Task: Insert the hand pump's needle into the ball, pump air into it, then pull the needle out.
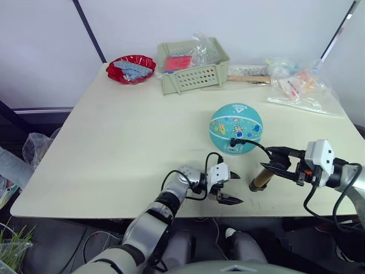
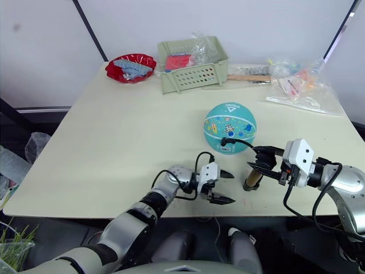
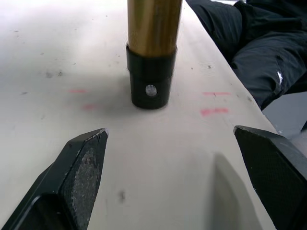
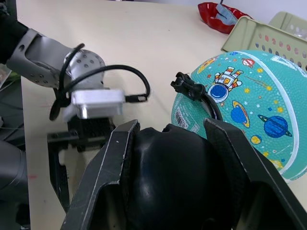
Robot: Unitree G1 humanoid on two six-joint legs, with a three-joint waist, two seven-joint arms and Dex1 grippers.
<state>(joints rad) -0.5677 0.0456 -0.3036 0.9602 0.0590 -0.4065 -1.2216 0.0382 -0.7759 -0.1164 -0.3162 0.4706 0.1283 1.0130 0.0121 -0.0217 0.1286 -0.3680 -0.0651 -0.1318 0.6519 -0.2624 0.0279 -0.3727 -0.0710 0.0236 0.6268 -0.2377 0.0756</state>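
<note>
Left eye view: my right tool (image 1: 272, 166) is clamped on the hand pump (image 1: 262, 178), standing upright on the table (image 1: 114, 142); its needle (image 1: 234, 142) sits against the ball (image 1: 236, 128). My left tool (image 1: 231, 186), fingers apart, must brace the pump's base. No readable writing.

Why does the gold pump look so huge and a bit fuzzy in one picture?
In the left wrist view the hand pump stands right in front of the camera, so it looms large and soft-edged, a faint shadow at its base; in the left eye view it looks small beside the ball.
</note>
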